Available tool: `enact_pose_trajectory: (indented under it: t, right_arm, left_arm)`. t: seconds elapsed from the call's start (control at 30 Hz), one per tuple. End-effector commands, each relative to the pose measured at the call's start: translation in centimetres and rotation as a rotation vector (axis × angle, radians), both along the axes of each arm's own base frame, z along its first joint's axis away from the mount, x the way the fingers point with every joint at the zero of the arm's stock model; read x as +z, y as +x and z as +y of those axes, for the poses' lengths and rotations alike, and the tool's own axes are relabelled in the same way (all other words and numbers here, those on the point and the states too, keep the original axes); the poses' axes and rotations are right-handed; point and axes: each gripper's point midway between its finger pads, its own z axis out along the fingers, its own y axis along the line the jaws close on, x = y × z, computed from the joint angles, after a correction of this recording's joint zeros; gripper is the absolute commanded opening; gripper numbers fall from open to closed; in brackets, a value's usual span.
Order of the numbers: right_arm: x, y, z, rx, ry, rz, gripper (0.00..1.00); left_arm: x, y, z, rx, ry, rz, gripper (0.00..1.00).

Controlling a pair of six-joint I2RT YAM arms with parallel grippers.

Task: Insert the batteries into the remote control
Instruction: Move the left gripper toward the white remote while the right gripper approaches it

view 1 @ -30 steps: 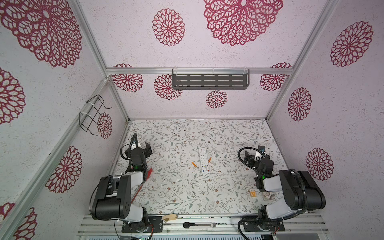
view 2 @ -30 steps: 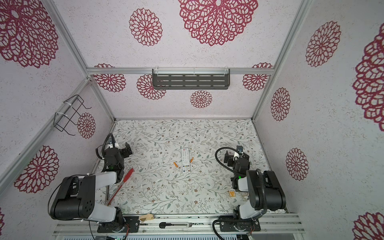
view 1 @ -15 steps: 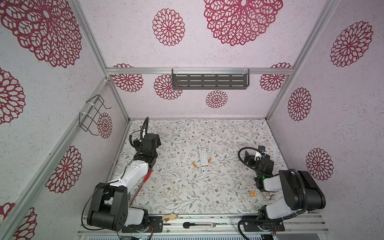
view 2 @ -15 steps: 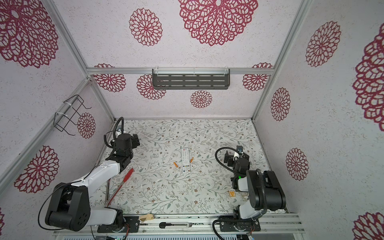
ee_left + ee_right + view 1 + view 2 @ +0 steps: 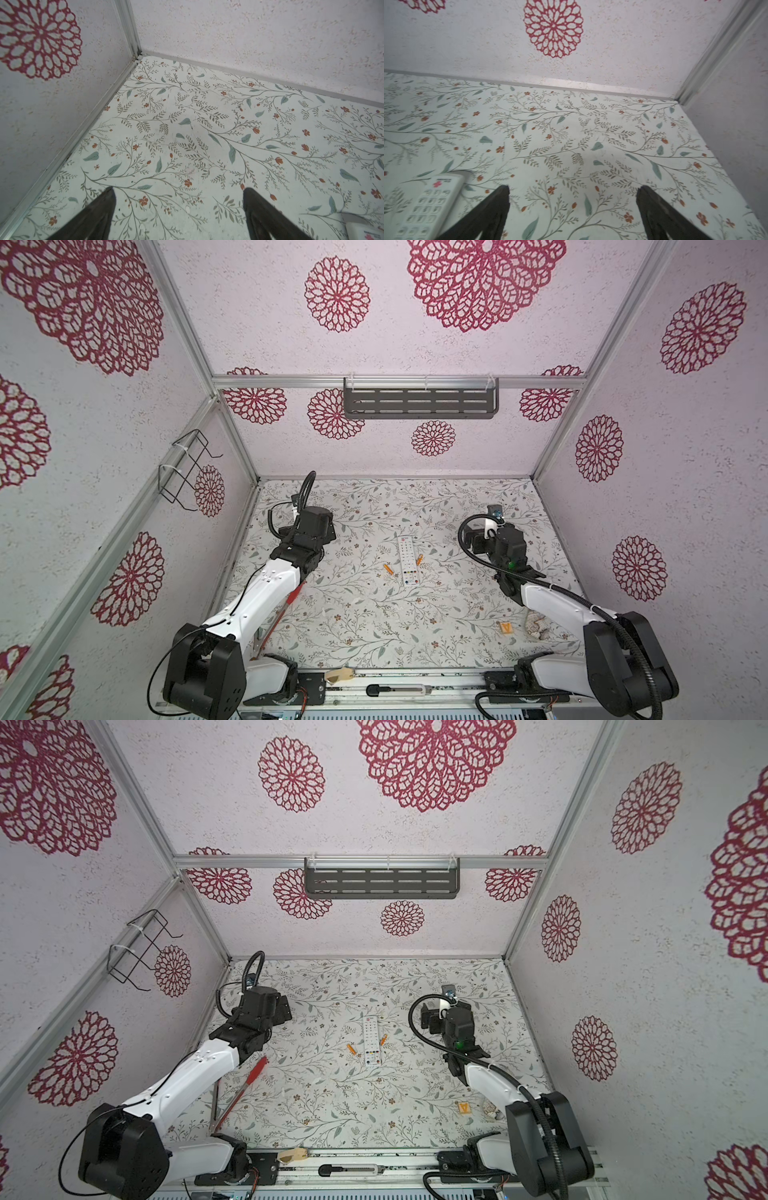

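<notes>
The remote control (image 5: 407,561) lies buttons-up at centre, long axis toward the back wall (image 5: 374,456), batteries (image 5: 388,569) on either side. The left gripper (image 5: 178,191) and right gripper (image 5: 574,189) flank it, wide open, empty; right looks nearer.

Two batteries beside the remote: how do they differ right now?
Side: the left battery lies left of the remote control in both top views, the right battery right of it.
Gap: the left battery sits clearly apart from it; the right battery lies close to its edge, contact unclear.
Tilt: the left battery's far end leans leftward, the right battery's rightward.
Shared: both orange, flat on the table, ungripped.
</notes>
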Motion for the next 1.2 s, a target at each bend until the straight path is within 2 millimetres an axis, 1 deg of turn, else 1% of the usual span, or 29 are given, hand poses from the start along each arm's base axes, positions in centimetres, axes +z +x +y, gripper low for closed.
enact_pose_trajectory:
  t: [0.0, 0.07, 0.17, 0.2, 0.23, 0.3, 0.4, 0.5, 0.53, 0.6, 0.67, 0.83, 0.87, 0.97, 1.07, 1.1, 1.17]
  right_arm:
    - [-2.0, -2.1, 2.9, 0.040, 0.070, 0.155, 0.99]
    - [-2.5, -3.2, 5.1, 0.088, 0.106, 0.195, 0.99]
    - [-3.8, -4.9, 8.2, 0.147, 0.111, 0.257, 0.99]
    - [-4.4, -5.5, 9.2, 0.160, 0.101, 0.274, 0.99]
    - [-4.9, -6.0, 9.9, 0.167, 0.093, 0.291, 0.99]
    - [-6.2, -7.0, 11.3, 0.172, 0.097, 0.332, 0.99]
    - [-7.8, -8.1, 12.1, 0.149, 0.115, 0.381, 0.99]
    - [-9.1, -9.2, 12.3, 0.126, 0.118, 0.424, 0.99]
    - [-9.4, -9.5, 12.4, 0.122, 0.114, 0.435, 0.99]
    - [-9.8, -10.3, 12.1, 0.106, 0.102, 0.456, 0.99]
    - [-10.0, -11.1, 11.4, 0.079, 0.097, 0.464, 0.99]
    - [-9.6, -12.7, 8.5, -0.008, 0.125, 0.467, 0.99]
    - [-9.2, -13.0, 7.8, -0.027, 0.133, 0.460, 0.99]
    - [-8.2, -13.8, 5.8, -0.073, 0.138, 0.431, 0.99]
    - [-6.9, -14.4, 4.0, -0.109, 0.144, 0.392, 0.99]
    - [-6.5, -14.5, 3.6, -0.117, 0.146, 0.379, 0.99]
    - [-5.9, -14.7, 2.8, -0.136, 0.156, 0.357, 0.99]
  left_arm:
    - [-0.4, -1.5, -0.9, -0.022, -0.077, 0.041, 0.97]
    - [-0.3, -1.6, -1.6, -0.060, -0.107, 0.034, 0.97]
    - [-0.2, -1.7, -2.6, -0.118, -0.146, 0.017, 0.97]
    - [-0.1, -1.6, -3.5, -0.164, -0.169, 0.009, 0.97]
    - [-0.1, -1.4, -4.7, -0.233, -0.194, 0.000, 0.97]
    - [0.1, -0.8, -8.5, -0.426, -0.281, -0.026, 0.97]
    - [0.1, 0.4, -13.1, -0.619, -0.407, -0.020, 0.97]
    - [-1.5, 2.0, -16.8, -0.743, -0.460, 0.047, 0.97]
    - [-2.1, 2.6, -17.7, -0.775, -0.470, 0.064, 0.97]
    - [-3.4, 4.2, -19.7, -0.841, -0.496, 0.077, 0.97]
    - [-4.4, 5.9, -20.9, -0.864, -0.519, 0.101, 0.97]
    - [-6.2, 8.9, -24.1, -0.948, -0.592, 0.128, 0.97]
    - [-7.8, 9.4, -24.6, -0.949, -0.607, 0.166, 0.97]
    - [-9.5, 10.0, -25.8, -0.974, -0.637, 0.208, 0.97]
    - [-10.7, 9.8, -27.4, -1.025, -0.661, 0.236, 0.97]
    - [-11.3, 9.7, -27.7, -1.032, -0.662, 0.256, 0.97]
    - [-11.7, 9.8, -28.7, -1.058, -0.671, 0.280, 0.97]
